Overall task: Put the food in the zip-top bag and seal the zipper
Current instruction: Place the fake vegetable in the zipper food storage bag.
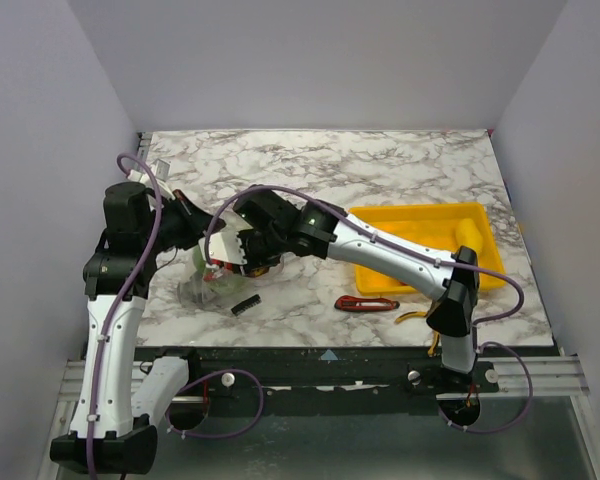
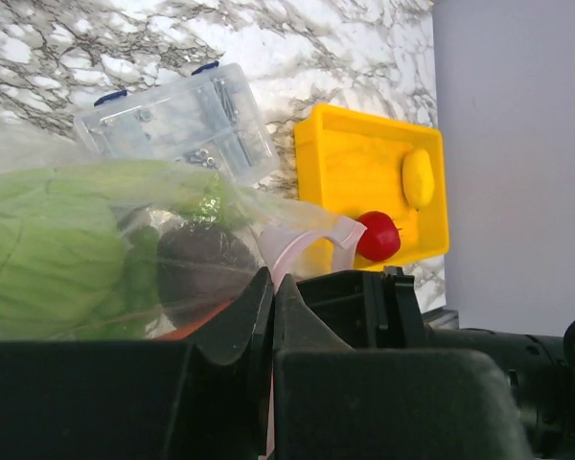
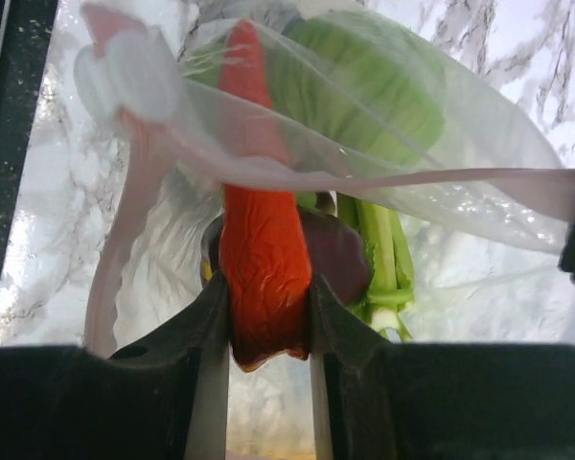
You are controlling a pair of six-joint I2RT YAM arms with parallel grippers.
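Right gripper (image 3: 268, 302) pinching red chili (image 3: 259, 220), long axis up-frame into zip-top bag (image 3: 479, 134) mouth; left gripper (image 2: 273, 287) clamped on its rim.

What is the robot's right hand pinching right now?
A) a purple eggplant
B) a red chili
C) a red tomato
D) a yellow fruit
B: in the right wrist view, the right gripper has a finger pressed against each side of the red chili, whose far end pokes into the zip-top bag.
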